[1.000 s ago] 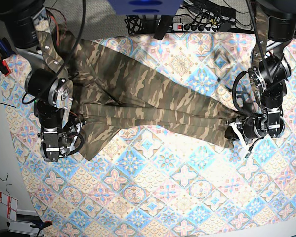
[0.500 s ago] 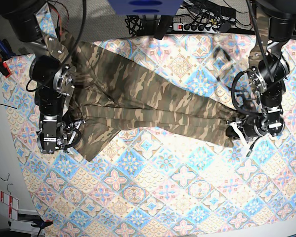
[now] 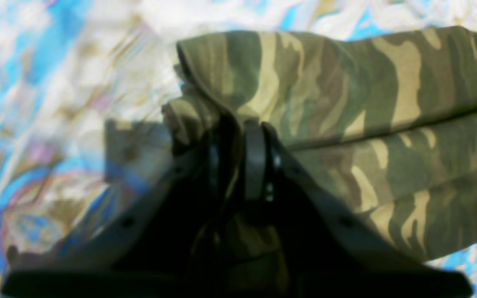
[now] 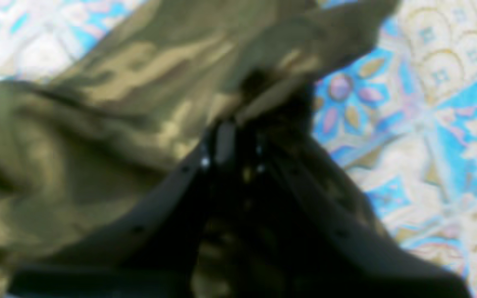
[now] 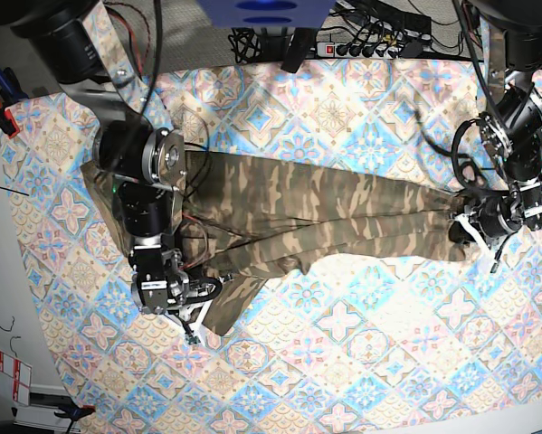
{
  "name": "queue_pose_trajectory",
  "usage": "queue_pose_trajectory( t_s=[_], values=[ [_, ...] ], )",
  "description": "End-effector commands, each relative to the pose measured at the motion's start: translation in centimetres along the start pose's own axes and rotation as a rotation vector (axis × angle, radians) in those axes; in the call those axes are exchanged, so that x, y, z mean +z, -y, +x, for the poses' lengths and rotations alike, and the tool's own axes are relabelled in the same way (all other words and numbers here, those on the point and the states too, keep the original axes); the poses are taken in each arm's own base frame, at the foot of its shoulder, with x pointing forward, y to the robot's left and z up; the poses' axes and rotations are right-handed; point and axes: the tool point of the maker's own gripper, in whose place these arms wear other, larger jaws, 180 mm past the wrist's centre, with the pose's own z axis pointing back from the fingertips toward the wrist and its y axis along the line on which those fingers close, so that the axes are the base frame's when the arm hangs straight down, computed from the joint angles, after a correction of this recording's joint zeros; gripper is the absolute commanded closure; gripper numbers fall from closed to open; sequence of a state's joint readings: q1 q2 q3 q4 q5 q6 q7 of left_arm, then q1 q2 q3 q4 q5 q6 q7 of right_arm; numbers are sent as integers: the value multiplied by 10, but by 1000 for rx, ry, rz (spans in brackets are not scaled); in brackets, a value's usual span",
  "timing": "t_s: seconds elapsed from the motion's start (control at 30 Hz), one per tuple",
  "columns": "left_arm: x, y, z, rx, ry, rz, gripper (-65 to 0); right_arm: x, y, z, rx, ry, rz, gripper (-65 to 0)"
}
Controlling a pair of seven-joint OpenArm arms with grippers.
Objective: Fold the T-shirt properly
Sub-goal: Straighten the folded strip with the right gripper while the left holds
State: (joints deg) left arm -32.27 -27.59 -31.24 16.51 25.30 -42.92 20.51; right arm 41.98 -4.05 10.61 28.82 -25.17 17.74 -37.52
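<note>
Base view: the desk carries a tile-patterned tablecloth (image 5: pixel 343 362) in blue, pink and cream, and on it the camouflage T-shirt (image 5: pixel 325 212) lies stretched into a long, narrow band across the upper middle, bunched in lengthwise folds. At the view's left end, the right gripper (image 5: pixel 187 303) is clamped on a hanging corner of the cloth; in the right wrist view its jaws are pinched together with fabric between them. At the view's right end, the left gripper (image 5: pixel 474 226) likewise pinches a folded edge of the T-shirt, jaws nearly closed on it.
</note>
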Motion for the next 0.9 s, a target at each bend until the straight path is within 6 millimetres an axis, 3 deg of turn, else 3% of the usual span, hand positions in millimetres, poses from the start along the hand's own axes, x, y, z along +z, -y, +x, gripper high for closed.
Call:
queue_pose_trajectory(
  t_s=[0.0,0.23,0.37,0.53,0.7,0.87],
  values=[
    [3,-13,-21,-52,-139,69,-68,15,12,43,5,82,-28,-47],
    [-4,-2,-34,-56,-161,48,-69,15,13,44,5,95,-31,-46],
    [-14,14,-41,-57,-175,18,-69,14,25,27,-10,80,-56,-45],
    [-15,16,-43,-58,-176,14,-69,38,54,22,-9,152,-170,-45],
    [-19,25,-42,-59,-175,0,-69,80,81,37,-11,235,-285,-45],
    [-21,28,-42,-59,-176,-6,-69,99,91,16,-22,162,-340,-45]
  ],
)
